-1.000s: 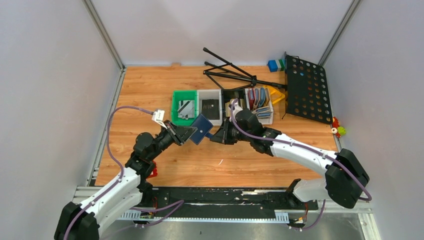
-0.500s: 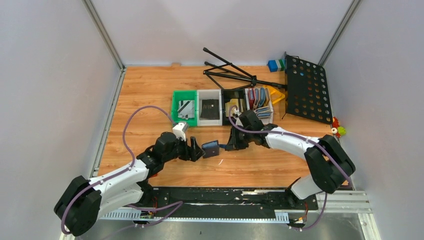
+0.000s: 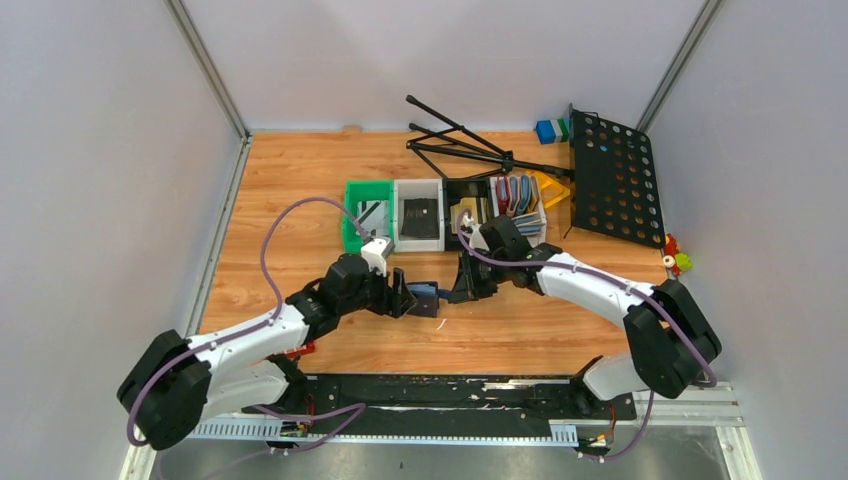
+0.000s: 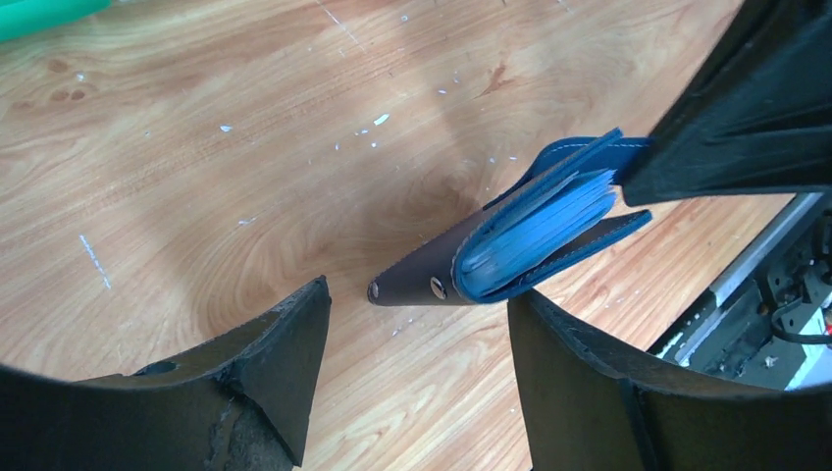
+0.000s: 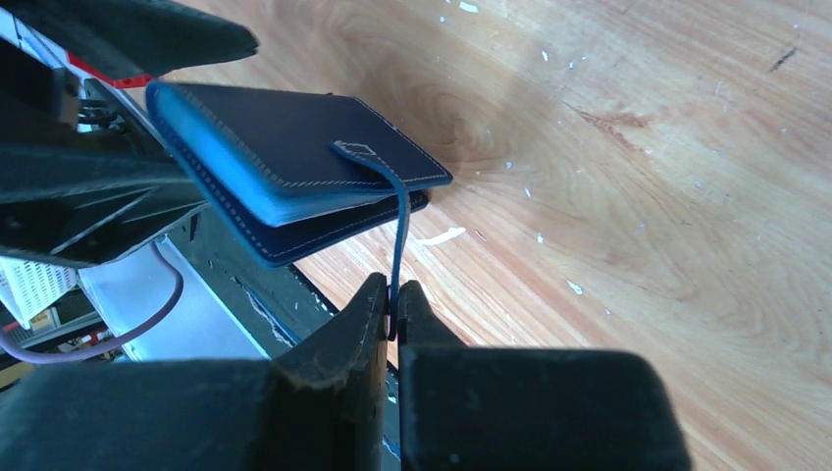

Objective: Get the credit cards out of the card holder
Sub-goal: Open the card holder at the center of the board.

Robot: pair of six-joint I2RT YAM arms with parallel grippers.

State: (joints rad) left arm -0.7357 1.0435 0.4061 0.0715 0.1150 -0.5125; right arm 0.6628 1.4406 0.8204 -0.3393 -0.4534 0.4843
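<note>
The navy card holder (image 3: 425, 298) hangs folded low over the wood between my two grippers. My right gripper (image 5: 394, 294) is shut on its thin clasp tab (image 5: 397, 221), and the holder's body (image 5: 294, 167) hangs from that tab. My left gripper (image 4: 417, 294) is open, its fingertips (image 4: 294, 343) on either side of the holder's snap flap (image 4: 412, 285) without touching it. Pale blue pocket edges (image 4: 535, 231) show inside the fold; no credit cards stick out of it. A silver-grey card (image 3: 370, 215) lies in the green bin and a dark card (image 3: 420, 214) in the white bin.
The green bin (image 3: 352, 238), the white bin (image 3: 400, 240) and a further bin with upright red, blue and grey holders (image 3: 515, 195) stand in a row behind the grippers. A black folding stand (image 3: 460, 140) and a perforated black panel (image 3: 612, 185) lie at the back right.
My left gripper has opened and moved toward the near middle of the table. My right gripper has brought the holder down from near the bins, and it now hangs folded.
</note>
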